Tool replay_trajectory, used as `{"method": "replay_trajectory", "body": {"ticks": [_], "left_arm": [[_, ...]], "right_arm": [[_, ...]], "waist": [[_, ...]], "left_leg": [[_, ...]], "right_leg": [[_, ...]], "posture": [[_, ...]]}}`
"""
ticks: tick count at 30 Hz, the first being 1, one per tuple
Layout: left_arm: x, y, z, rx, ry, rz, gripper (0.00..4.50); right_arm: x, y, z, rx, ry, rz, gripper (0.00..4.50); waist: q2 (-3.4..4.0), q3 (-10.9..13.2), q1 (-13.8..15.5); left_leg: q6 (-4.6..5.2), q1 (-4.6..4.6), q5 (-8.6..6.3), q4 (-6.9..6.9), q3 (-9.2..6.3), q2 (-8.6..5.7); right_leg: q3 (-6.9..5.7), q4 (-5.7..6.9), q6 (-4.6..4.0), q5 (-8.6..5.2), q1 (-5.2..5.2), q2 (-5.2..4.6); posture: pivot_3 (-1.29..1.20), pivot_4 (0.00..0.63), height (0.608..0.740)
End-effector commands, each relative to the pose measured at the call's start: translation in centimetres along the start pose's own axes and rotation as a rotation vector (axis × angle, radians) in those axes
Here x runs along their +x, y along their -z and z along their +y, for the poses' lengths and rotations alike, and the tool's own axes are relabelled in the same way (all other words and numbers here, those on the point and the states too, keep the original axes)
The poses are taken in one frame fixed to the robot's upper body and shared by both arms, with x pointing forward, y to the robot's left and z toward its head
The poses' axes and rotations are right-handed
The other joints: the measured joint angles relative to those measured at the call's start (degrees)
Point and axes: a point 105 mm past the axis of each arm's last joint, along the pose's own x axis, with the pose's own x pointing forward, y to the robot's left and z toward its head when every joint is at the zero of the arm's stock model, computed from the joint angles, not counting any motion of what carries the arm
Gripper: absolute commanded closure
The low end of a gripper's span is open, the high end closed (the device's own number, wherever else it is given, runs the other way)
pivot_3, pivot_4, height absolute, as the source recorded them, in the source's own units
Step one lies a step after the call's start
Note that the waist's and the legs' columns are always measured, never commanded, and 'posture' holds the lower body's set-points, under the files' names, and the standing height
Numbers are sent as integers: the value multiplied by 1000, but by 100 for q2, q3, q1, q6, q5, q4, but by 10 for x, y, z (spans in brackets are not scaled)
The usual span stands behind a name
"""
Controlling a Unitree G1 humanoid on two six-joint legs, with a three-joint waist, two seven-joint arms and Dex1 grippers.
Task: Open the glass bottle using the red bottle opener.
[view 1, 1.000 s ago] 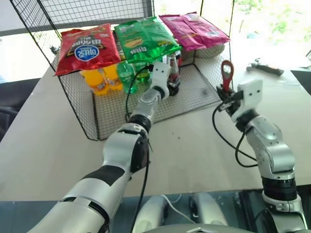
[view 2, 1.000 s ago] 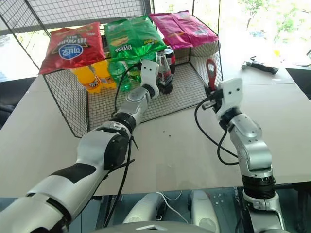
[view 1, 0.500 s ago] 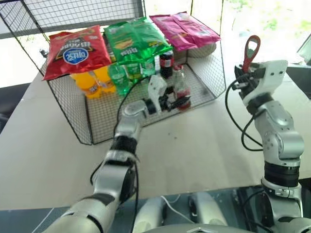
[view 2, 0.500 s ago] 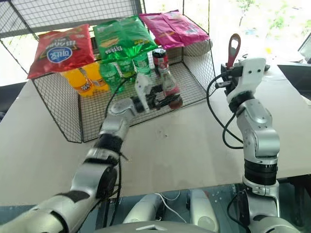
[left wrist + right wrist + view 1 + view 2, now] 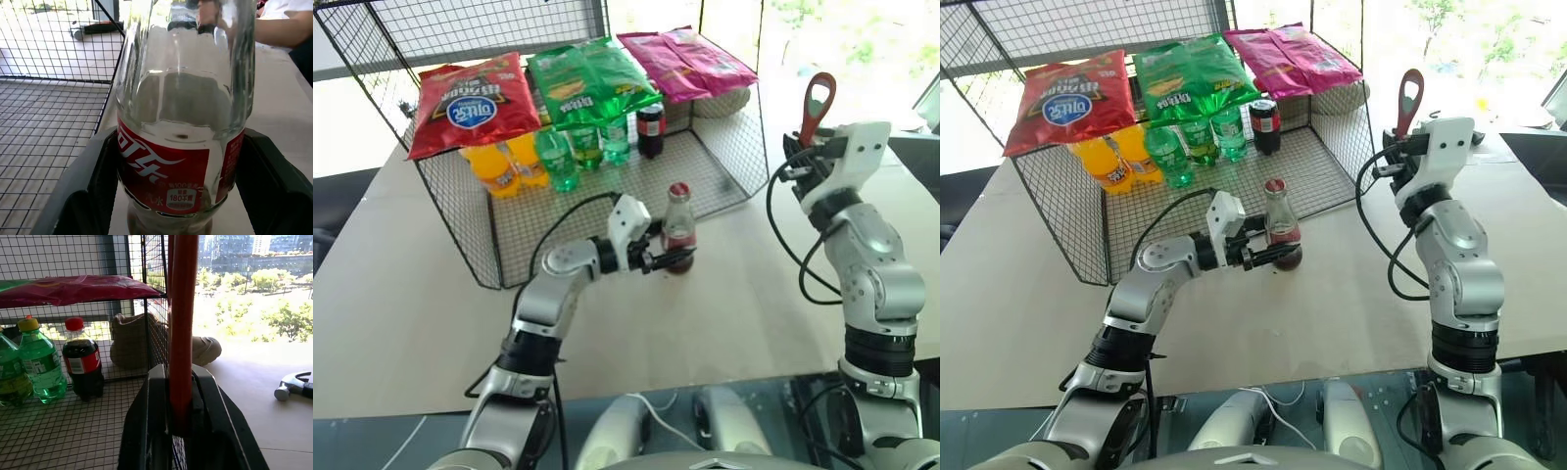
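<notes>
Left eye view: one glass bottle (image 5: 678,230) in left fingers (image 5: 672,259) (upright) — right fingers (image 5: 800,163) clamp one red bottle opener (image 5: 817,104).

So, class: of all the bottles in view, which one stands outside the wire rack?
The glass bottle with the red label, gripped by the left end effector on the table just in front of the rack. The cola bottle, green bottles and orange bottles stand inside.

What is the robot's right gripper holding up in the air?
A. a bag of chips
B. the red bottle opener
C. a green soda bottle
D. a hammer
B: the right gripper is shut on the handle of the red bottle opener, which sticks upward with its ring-shaped head on top.
</notes>
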Motion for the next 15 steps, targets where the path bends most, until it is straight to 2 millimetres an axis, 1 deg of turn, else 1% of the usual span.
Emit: {"method": "replay_trajectory", "body": {"ticks": [1,5,6,7,8,11,15], "left_arm": [[3,-16,5,82,-28,-46,1781],[6,-18,3,65,-1,-62,1781],[7,-20,2,61,8,-72,775],[7,-22,2,62,8,-77,457],[7,-23,3,64,7,-80,9],[7,-25,3,63,6,-86,9],[3,-40,-1,51,15,-180,9]], "right_arm": [[1,-14,5,-6,-27,-54,4500],[1,-15,5,-9,-26,-57,4500],[1,-15,5,-10,-27,-57,4500],[1,-15,5,-12,-27,-57,4500],[1,-15,5,-13,-28,-58,4500],[1,-15,5,-16,-26,-59,4500],[1,-15,4,-22,-24,-58,4500]], "waist": [[0,0,8],[0,0,32],[0,0,45],[0,-1,60],[0,-1,66],[0,-1,73],[0,-1,73]], "left_leg": [[0,0,0,0,1,0],[0,2,0,0,2,0],[0,2,0,1,3,0],[0,2,0,2,3,0],[0,3,0,2,3,0],[0,2,0,1,3,0],[0,1,0,1,3,0]], "right_leg": [[0,0,0,0,-1,0],[0,3,0,0,0,0],[1,5,0,0,0,0],[1,6,0,0,0,0],[0,6,0,0,0,0],[0,4,0,0,0,0],[0,0,0,0,0,0]], "posture": [[0,150,735],[0,150,735],[0,150,735],[0,150,735],[0,150,735],[0,150,735],[0,150,735]]}}
